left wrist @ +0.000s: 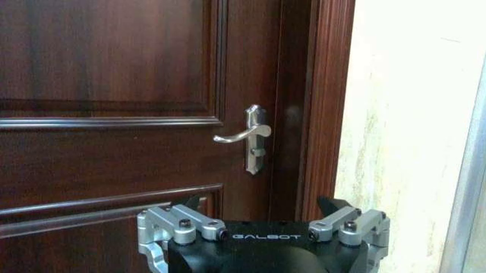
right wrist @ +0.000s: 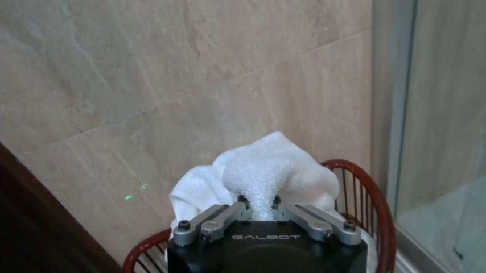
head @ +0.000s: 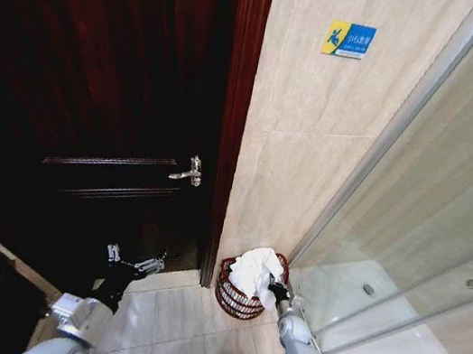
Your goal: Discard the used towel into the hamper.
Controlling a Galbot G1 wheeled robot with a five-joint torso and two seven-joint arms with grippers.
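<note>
A white towel (head: pixel 255 267) bulges out of the top of the reddish-brown wire hamper (head: pixel 233 299), which stands on the floor against the tiled wall. My right gripper (head: pixel 273 287) is at the hamper's rim, shut on a fold of the towel (right wrist: pixel 262 173); the fingers (right wrist: pixel 227 215) pinch the cloth above the hamper's rim (right wrist: pixel 365 182). My left gripper (head: pixel 134 261) hangs low in front of the dark door, open and holding nothing, its fingertips (left wrist: pixel 196 206) spread wide.
A dark wooden door (head: pixel 99 70) with a silver lever handle (head: pixel 190 172) fills the left; the door handle (left wrist: pixel 251 133) faces the left wrist. A glass shower enclosure (head: pixel 423 265) stands right of the hamper. Beige floor tiles lie between the arms.
</note>
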